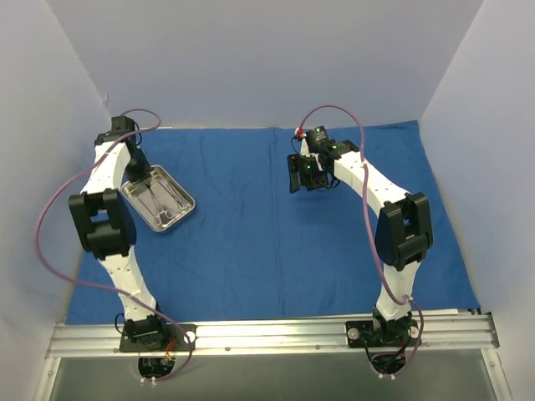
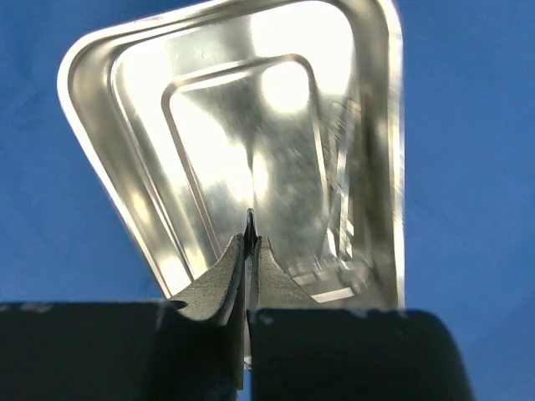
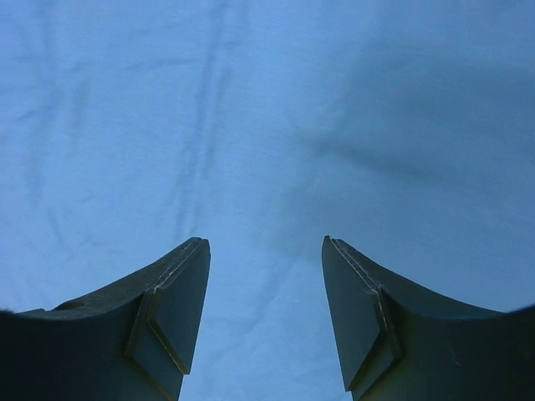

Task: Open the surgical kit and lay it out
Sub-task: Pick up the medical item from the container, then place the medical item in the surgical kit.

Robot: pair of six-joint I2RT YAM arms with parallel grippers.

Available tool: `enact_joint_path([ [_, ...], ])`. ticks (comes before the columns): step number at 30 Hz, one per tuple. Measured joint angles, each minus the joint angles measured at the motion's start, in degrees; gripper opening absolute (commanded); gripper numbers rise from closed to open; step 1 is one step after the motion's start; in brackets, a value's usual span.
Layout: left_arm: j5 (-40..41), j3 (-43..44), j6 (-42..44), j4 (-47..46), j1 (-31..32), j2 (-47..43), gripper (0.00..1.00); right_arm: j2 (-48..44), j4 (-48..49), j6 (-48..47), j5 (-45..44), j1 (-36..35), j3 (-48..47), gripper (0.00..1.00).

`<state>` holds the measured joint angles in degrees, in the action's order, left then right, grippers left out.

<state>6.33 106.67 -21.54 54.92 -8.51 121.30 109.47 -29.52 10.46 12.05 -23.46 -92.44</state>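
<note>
**Left arm holding an instrument over the tray, right arm idle over cloth**

Pale walls boxed in a table covered by the royal-blue cloth, spread flat to nearly every edge, so the wrap looked already opened out.

- The steel tray sat on the cloth at the left of the top view, right beside the left arm's forearm. The other ring-handled instruments lay inside it, none set out on the cloth yet.
- The left gripper was fully closed. In its wrist view the fingers met over the tray's inside with the thin metal tip of an instrument between them, so it read as a pinch on that instrument.
- The right gripper stood about half open with nothing between its fingers, only bare cloth below. It hung at upper centre-right of the top view, well apart from the tray.

Key geometry:
- The grip was over the tray's short upper-left end.
- The tray's long axis ran from there toward the lower right of the top view, straight out from the fingers and toward the open middle of the cloth.
- The instruments lay roughly along that same axis.
- The left arm was the nearer one by far.

Judgement:
- A one-edge pinch could let the tray swing or tip and slide the instruments to the far end.
</note>
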Motion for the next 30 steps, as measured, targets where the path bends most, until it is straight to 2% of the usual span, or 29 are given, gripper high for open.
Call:
enact_joint_path([
  [4,-3.63,-3.78,-0.74,-0.72,1.03,-10.82,0.02,-0.31,1.6,0.11,4.57,0.0,0.02,0.59],
  [9,-13.31,-9.31,-0.7,-5.29,3.96,-22.88,0.02,-0.63,7.39,3.26,19.5,-0.04,0.0,0.6],
  [13,-23.39,-16.04,-1.42,-10.19,7.54,-30.67,0.02,-0.74,19.34,12.26,33.79,-0.85,0.07,0.66],
  [17,-30.29,-20.98,-2.45,-13.07,12.44,-35.17,0.02,-2.49,32.85,21.16,42.6,-3.15,2.32,0.75],
  [19,-33.4,-22.77,-3.34,-14.34,14.86,-36.81,0.02,-4.5,40.54,26.08,45.75,-4.44,5.97,0.8],
  [24,-40.46,-27.71,-8.15,-19.74,16.76,-41.57,0.02,-8.37,62.69,40.72,50.86,-7.15,15.65,0.78],
  [27,-43.17,-30.25,-11.74,-24.2,17.55,-43.69,0.02,-8.46,69.4,45.31,51.91,-7.82,17.51,0.75],
  [30,-45.66,-32.17,-15.72,-28.06,18.12,-44.74,0.02,-8.46,70.49,46.31,52.46,-7.96,17.92,0.72],
])
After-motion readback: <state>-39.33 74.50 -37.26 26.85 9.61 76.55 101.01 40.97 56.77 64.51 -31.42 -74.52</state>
